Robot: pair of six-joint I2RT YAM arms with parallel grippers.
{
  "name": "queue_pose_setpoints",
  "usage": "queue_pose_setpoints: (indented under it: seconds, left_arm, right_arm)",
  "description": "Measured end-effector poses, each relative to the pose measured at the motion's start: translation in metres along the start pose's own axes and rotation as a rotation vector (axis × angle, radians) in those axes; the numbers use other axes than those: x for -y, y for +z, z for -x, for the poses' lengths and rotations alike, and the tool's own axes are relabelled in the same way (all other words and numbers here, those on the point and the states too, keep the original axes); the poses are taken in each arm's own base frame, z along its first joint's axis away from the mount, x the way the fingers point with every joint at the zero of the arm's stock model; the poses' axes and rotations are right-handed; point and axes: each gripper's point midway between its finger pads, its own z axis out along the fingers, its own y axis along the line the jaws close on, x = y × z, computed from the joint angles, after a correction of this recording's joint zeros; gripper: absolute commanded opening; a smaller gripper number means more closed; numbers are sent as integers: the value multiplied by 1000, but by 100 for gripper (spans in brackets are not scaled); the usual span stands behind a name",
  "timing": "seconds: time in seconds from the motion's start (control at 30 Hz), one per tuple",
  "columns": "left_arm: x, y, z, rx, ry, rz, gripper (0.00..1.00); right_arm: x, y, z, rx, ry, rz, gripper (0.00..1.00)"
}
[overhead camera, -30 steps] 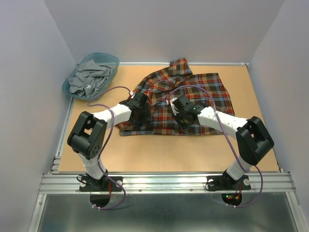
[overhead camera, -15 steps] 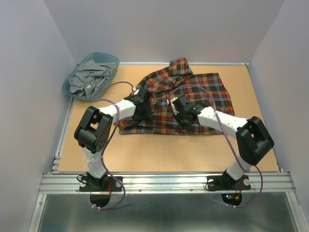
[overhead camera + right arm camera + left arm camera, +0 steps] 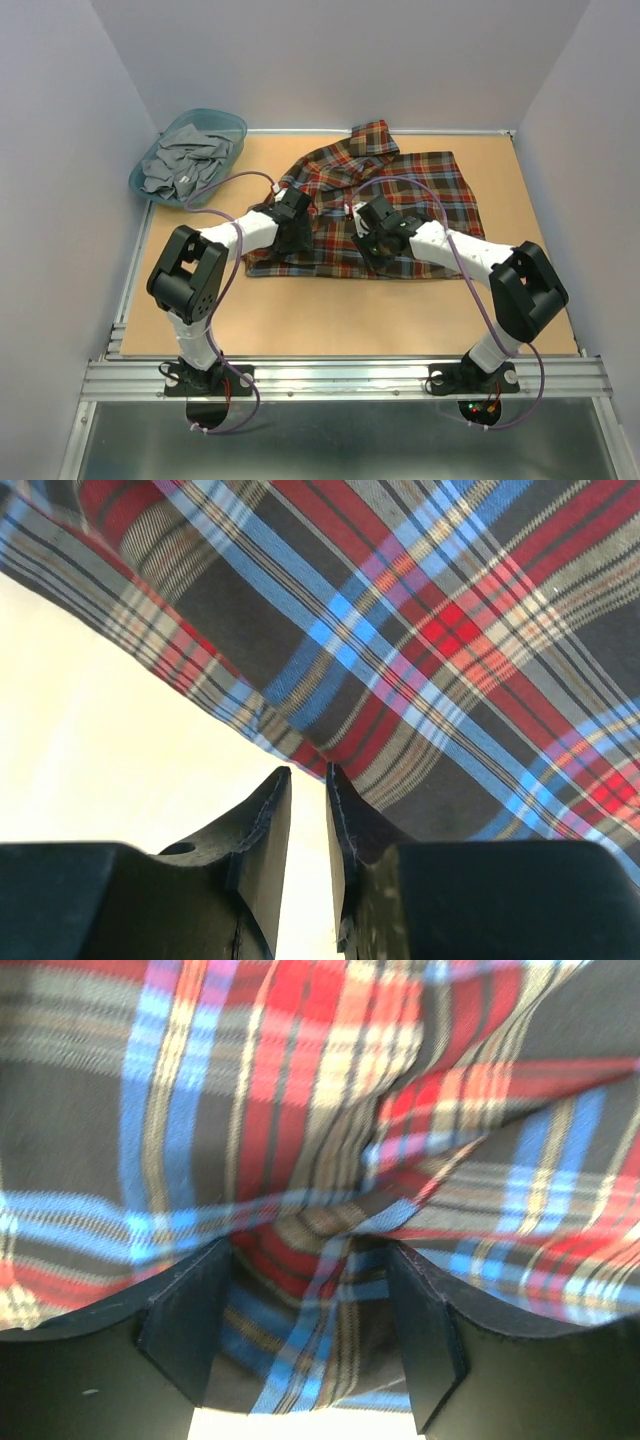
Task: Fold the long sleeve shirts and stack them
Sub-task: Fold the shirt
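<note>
The plaid long sleeve shirt (image 3: 420, 185) lies spread on the brown table, collar toward the back. My left gripper (image 3: 293, 226) rests on the shirt's left part. In the left wrist view its jaws (image 3: 310, 1252) stand wide apart, with a bunched fold of the plaid cloth (image 3: 300, 1110) lying between the fingers (image 3: 190, 1310). My right gripper (image 3: 374, 238) is at the shirt's near hem. In the right wrist view (image 3: 307, 772) its fingers (image 3: 265, 830) are almost together with only bare table showing in the slit, right at the edge of the cloth (image 3: 450, 630).
A teal plastic basket (image 3: 143, 190) holding crumpled grey garments (image 3: 185, 160) stands at the table's back left corner. Bare table (image 3: 330, 320) lies between the shirt and the arm bases. Grey walls enclose the sides and back.
My left gripper slid farther onto the shirt's left part, then came slightly back; the cloth there bunched a little. The right arm has barely moved.
</note>
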Motion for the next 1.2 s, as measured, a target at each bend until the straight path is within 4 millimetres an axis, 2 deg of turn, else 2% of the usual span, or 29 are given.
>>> queue_pose_setpoints:
  seconds: [0.27, 0.5, 0.67, 0.77, 0.87, 0.97, 1.0, 1.03, 1.1, 1.2]
  left_arm:
    - [-17, -11, -19, -15, 5, 18, 81]
    - [-30, -24, -25, 12, 3, 34, 84]
    - [-34, -29, -20, 36, 0, 49, 85]
    - [-33, -39, -14, 58, -4, 31, 86]
    - [-28, -53, -4, 100, -13, -8, 86]
    - [-26, -69, 1, 143, -27, -53, 86]
    - [-26, -71, 0, 147, -29, -60, 86]
    - [-27, -72, -1, 149, -32, -64, 86]
    - [-29, -71, -8, 140, -36, -66, 86]
    - [-34, -65, -22, 106, -39, -60, 86]
  right_arm:
    - [-5, 6, 10, 47, 51, 19, 25]
    - [1, 25, -30, -43, 85, -21, 24]
    - [5, 24, -32, -42, 111, -50, 25]
    - [9, 18, -26, -15, 135, -78, 38]
    - [20, 9, -20, 19, 186, -131, 43]
    - [47, -4, -16, 56, 308, -203, 50]
    - [59, -8, -16, 65, 361, -231, 58]
    - [71, -12, -16, 73, 413, -255, 60]
    - [102, -27, -18, 106, 549, -319, 64]
    - [148, -52, -24, 181, 747, -407, 64]
